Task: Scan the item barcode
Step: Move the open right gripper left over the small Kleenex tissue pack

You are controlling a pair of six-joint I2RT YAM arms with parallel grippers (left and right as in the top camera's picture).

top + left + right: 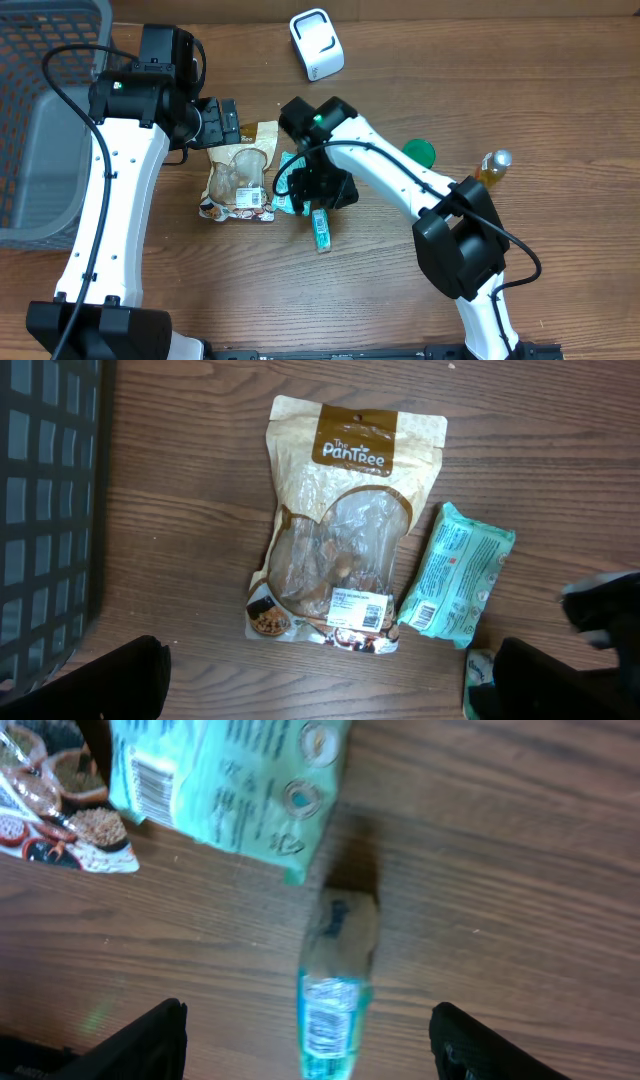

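We see a wooden table [560, 80] with a grey mesh basket [40, 150] at its left edge. The left arm [120, 200] reaches from the basket side, and the right arm [400, 180] crosses the middle of the table.

The left gripper [330, 650] hangs over the upper end of a beige Pantree snack pouch [340, 540], which lies flat. Its fingers [120, 680] are wide apart and they hold nothing.

A white barcode scanner [316, 44] stands near the far edge, well apart from both grippers. A teal packet [458, 570] lies just beside the pouch, on its right. An amber bottle [491, 168] and a green round lid [419, 152] are further to the right.

The small teal tube [335, 990] lies on the table just below the teal packet, with a barcode on it. The right gripper [308, 1015] is above it. Its fingers [150, 1040] are apart, one on each side of the tube, and do not touch it.
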